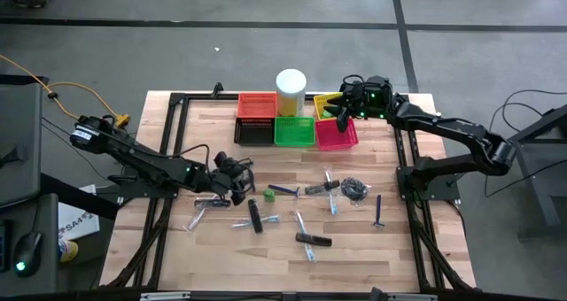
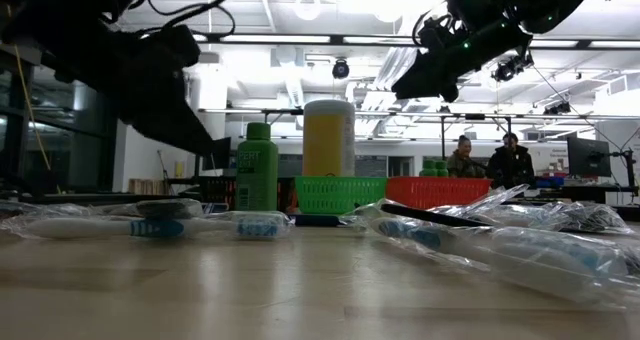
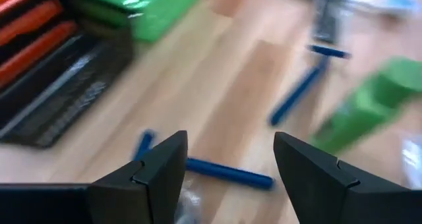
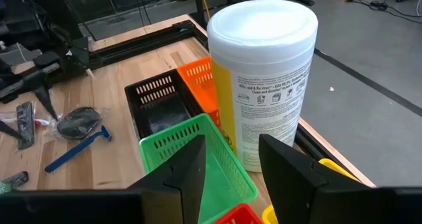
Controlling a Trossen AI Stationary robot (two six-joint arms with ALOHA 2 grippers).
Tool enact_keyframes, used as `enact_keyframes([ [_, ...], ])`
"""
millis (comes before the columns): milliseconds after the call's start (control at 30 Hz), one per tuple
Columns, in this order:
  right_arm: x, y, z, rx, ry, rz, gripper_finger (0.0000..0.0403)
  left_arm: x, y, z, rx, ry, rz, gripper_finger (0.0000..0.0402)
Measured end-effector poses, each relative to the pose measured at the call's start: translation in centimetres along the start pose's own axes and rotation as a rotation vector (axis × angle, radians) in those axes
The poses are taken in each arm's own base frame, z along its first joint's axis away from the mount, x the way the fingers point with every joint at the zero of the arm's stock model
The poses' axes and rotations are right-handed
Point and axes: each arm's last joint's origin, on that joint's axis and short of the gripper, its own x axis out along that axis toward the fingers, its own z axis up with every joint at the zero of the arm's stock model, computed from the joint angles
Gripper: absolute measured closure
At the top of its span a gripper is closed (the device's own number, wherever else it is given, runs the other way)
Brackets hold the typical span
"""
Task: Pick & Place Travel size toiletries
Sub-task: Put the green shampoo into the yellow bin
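The main risk sits with the left tool (image 1: pixel 237 182), low over the wooden bench (image 1: pixel 221 257) among the scattered toiletries. Its wrist view shows a thin blue razor (image 3: pixel 227 173) lying crosswise just beyond the fingertips, with a small green bottle (image 3: pixel 366 105) close by. The razor is slim and flat on the wood, so a descent that lands slightly off could pinch only an end and flip it, or shove it into the bottle and send that rolling. The clear-wrapped toothbrushes (image 1: pixel 197 217) nearby are slippery and could be dragged along too.

The left tool's jaws stand partly apart and hold nothing; they touch nothing that can be seen. The right tool (image 1: pixel 341 109) hangs above the far row of small mesh baskets, over the pink basket (image 1: pixel 337 135) and beside the tall white cylinder (image 4: pixel 264 72). Its jaws are partly apart and empty. A careless sweep there could knock the cylinder over.

The remaining toiletries, including black sticks (image 1: pixel 314 240) and a dark coiled bundle (image 1: pixel 355 189), lie spread across the middle of the bench.
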Motion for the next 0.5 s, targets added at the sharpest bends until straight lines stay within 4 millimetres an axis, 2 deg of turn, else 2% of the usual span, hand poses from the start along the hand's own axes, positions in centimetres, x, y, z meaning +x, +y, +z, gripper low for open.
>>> enact_keyframes([
  [233, 0.00, 0.00, 0.00, 0.060, 0.000, 0.001, 0.0268, 0.01, -0.18, -0.63, 0.210, 0.074, -0.134, 0.0177],
  [500, 0.17, 0.75, -0.03, 0.039, 0.004, 0.027, 0.0268, 0.60, -0.42, -1.02, 0.311, 0.083, -0.141, 0.0177],
])
